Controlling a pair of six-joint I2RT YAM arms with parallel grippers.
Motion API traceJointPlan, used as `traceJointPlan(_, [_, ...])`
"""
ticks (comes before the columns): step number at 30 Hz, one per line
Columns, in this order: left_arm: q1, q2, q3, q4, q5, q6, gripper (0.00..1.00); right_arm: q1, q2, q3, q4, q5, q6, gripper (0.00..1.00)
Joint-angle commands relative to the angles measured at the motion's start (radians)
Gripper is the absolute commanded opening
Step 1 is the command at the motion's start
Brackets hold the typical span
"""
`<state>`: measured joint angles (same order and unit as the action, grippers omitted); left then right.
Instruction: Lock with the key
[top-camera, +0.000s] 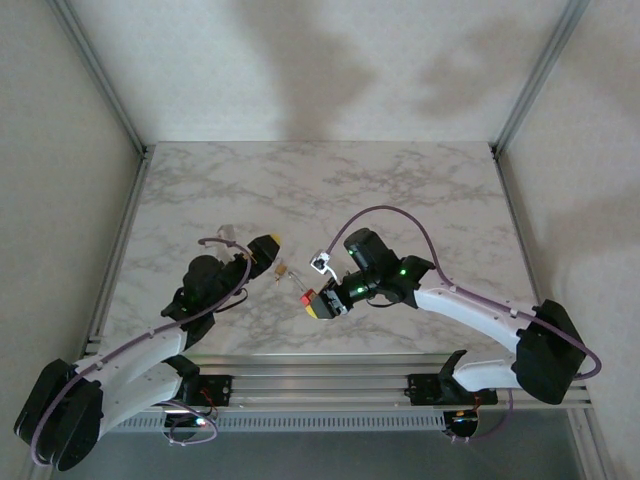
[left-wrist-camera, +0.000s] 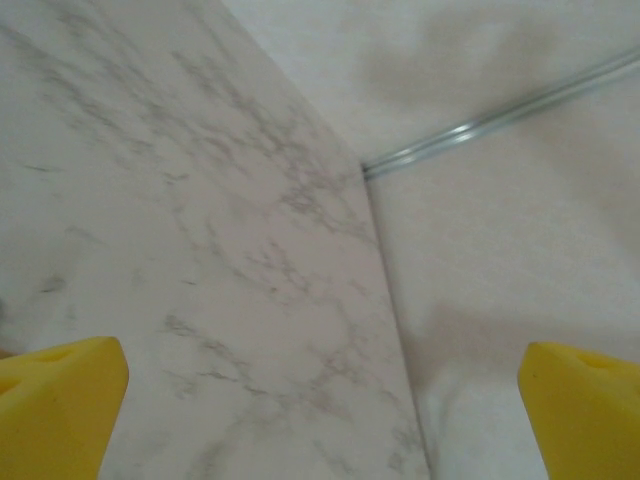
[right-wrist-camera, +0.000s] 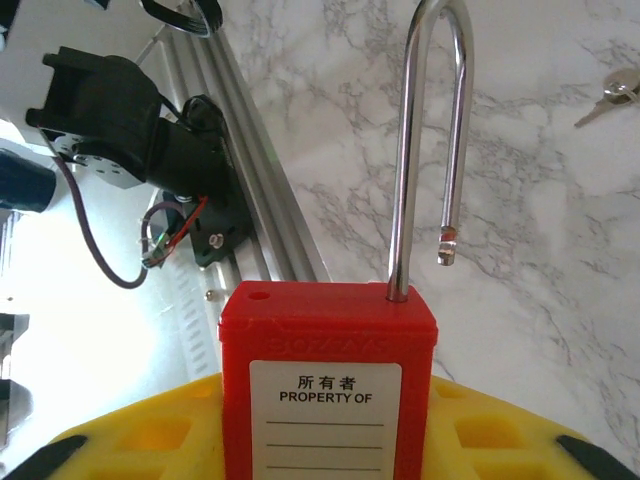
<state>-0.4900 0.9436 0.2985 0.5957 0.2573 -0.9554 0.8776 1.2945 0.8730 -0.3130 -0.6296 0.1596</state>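
Two grippers, one padlock, one key.

Padlock: red body, white label reading PROPERTY OF. It is clamped between the yellow fingers of the right gripper, at the near middle of the marble table. The steel shackle is sprung open, its free end clear of the body.

Key: lies loose on the table near the shackle, touching neither gripper.

Left gripper: jaws spread wide with nothing between them, left of the padlock.
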Motion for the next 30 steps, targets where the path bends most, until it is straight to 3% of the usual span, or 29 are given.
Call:
traceJointPlan(1, [-0.016,0.004,-0.028,0.163,0.096,-0.041,1.00,0.001,-0.011,0.022,0.028,-0.052,0.009,0.00])
traceJointPlan(16, [-0.123,0.125,0.023,0.248,0.190,-0.014,1.00,0.002,0.037,0.064,0.061,-0.091,0.029,0.00])
traceJointPlan(30, [-0.176,0.106,0.042,0.248,0.206,0.023,1.00,0.001,0.041,0.061,0.074,-0.063,0.027,0.00])
